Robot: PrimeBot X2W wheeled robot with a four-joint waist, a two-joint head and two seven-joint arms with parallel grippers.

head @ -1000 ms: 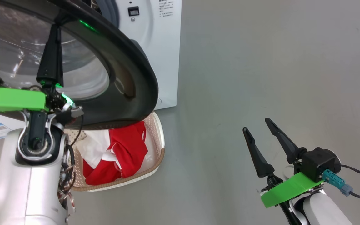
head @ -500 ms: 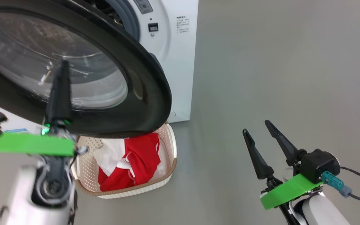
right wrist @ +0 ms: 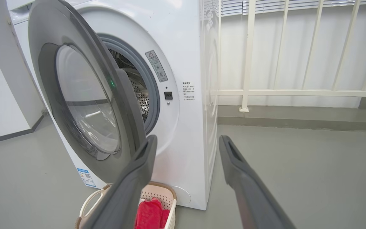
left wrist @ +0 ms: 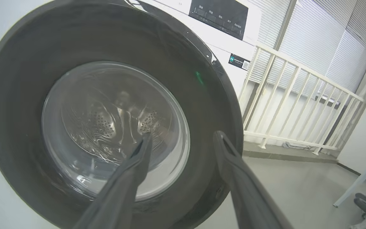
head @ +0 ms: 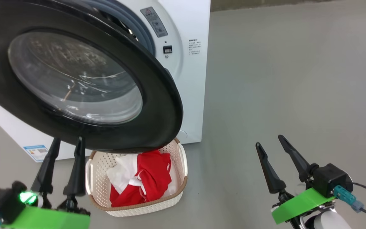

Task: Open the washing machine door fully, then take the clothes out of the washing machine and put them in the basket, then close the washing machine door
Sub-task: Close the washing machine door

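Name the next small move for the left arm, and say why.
Probably draw the open left gripper back, away from the washing machine door: the clothes already lie in the basket, the door stands ajar, and that gripper holds nothing.

Light: bright, even, diffuse; shadows on smooth grey floor [head: 281, 79] faint and soft-edged. Pale slatted window blinds [left wrist: 316, 38] glow bright, near washed out. White streak glare on the clear glass bowl of the large round black-rimmed washing machine door [head: 75, 79]; small green glow reflected on its rim. Wrist views: straight edges bow near borders. Dark fingers [left wrist: 122, 190] of left pincer [left wrist: 183, 137] soft, out of focus.
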